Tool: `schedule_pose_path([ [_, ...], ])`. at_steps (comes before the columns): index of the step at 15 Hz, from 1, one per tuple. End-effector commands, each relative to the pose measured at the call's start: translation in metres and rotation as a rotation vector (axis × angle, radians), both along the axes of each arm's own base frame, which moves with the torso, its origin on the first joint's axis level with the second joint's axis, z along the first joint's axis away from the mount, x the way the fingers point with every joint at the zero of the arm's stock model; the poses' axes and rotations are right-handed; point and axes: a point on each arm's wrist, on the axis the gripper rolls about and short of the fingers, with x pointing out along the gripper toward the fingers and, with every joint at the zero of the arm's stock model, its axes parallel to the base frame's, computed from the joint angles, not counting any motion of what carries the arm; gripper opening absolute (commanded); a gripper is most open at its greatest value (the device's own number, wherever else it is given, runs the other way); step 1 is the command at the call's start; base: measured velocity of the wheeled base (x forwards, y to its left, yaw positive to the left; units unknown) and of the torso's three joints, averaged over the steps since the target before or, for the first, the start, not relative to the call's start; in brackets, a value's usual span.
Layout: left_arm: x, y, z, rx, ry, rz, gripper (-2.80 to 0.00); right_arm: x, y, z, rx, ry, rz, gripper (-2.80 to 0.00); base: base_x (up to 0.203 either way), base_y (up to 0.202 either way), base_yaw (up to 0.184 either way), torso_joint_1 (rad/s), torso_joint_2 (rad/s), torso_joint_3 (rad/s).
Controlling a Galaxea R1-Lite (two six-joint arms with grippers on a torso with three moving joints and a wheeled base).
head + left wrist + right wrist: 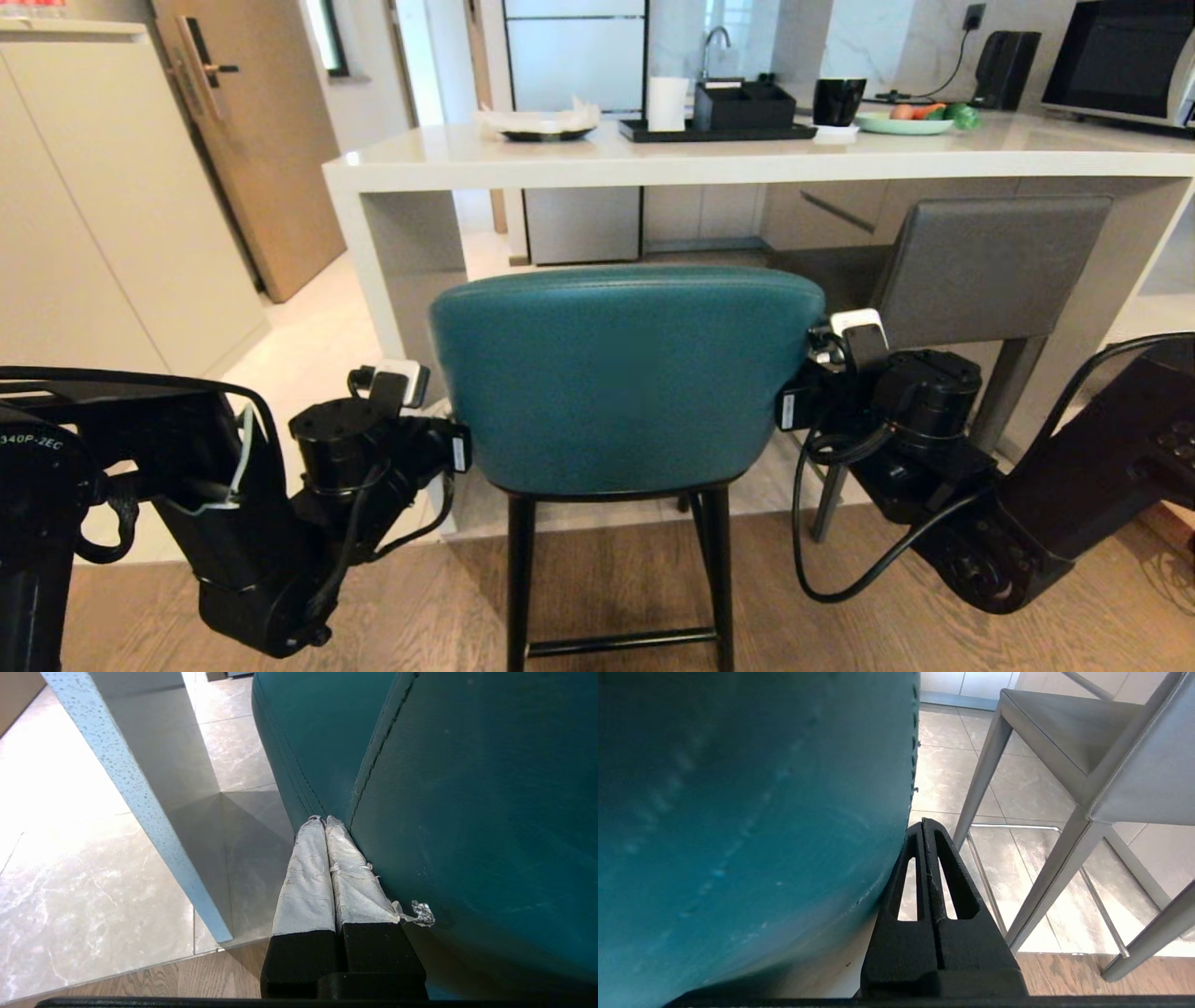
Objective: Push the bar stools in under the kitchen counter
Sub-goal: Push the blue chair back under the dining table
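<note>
Both grippers, left (324, 821) and right (923, 823), are bracing pinched-shut fingers against the teal stool (621, 373), frame centre. Next comes a straight shove under the counter (747, 159), I'd say.

Light was bright and even, coming from the room behind the counter (653, 159), whose glossy top carried pale reflections. Glare washed out the floor tiles (60, 826) in the left wrist view. The end panel (135, 793) cast a soft shadow there. The teal stool (738, 812) was blurred close to the right wrist camera. The head view bowed at its edges.
</note>
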Motion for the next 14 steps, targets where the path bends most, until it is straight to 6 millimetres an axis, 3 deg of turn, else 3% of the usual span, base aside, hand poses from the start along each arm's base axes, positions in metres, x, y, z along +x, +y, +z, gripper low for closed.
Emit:
schedule_pose_path([
  [1,-0.005,0.002,0.009,-0.011,-0.024,0.007,-2.8,-0.005,-0.002,0.008,0.009,-0.022,-0.002,-2.8,0.0,0.0,0.0,0.0,0.0,0.0],
  [8,-0.011,0.027,0.02,-0.016,-0.033,0.07,-2.8,-0.02,-0.011,0.029,0.029,-0.064,-0.016,-2.8,0.0,0.0,0.0,0.0,0.0,0.0],
  [11,-0.016,0.045,0.031,-0.023,-0.052,0.117,-2.8,-0.026,-0.027,0.042,0.041,-0.09,-0.067,-2.8,0.0,0.0,0.0,0.0,0.0,0.0],
  [14,-0.043,0.057,0.043,-0.021,-0.053,0.124,-2.8,-0.051,-0.056,0.05,0.035,-0.083,-0.125,-2.8,0.0,0.0,0.0,0.0,0.0,0.0],
])
